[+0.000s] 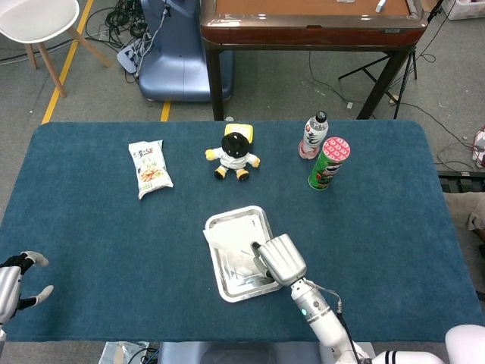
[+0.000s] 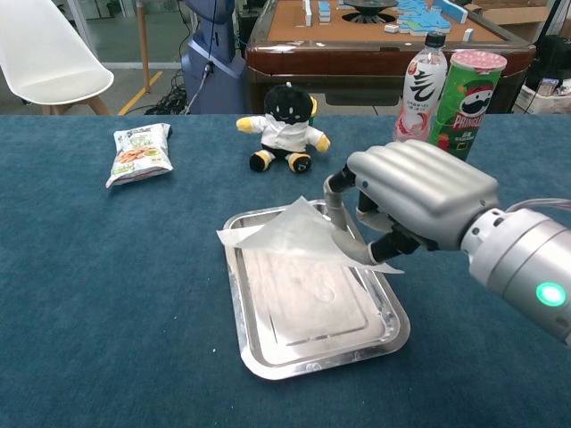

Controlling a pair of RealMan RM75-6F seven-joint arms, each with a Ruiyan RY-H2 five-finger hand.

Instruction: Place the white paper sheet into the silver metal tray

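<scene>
The silver metal tray [image 2: 268, 357] [image 1: 220, 283] lies on the blue table, near its front edge. A white paper sheet [image 2: 294, 234] [image 1: 225, 240] hangs tilted over the tray's far half, its left corner reaching just past the left rim. My right hand [image 2: 419, 196] [image 1: 276, 258] pinches the sheet's right edge between thumb and fingers, above the tray's right rim. My left hand [image 1: 17, 282] shows only in the head view, at the table's front left corner, holding nothing with its fingers apart.
A plush toy [image 2: 285, 127] sits behind the tray. At the back right stand a drink bottle [image 2: 421, 85] and a green chip can [image 2: 466, 89]. A snack bag [image 2: 136, 152] lies at the back left. Beyond the table are a wooden table [image 1: 311, 26] and a white chair [image 1: 38, 23].
</scene>
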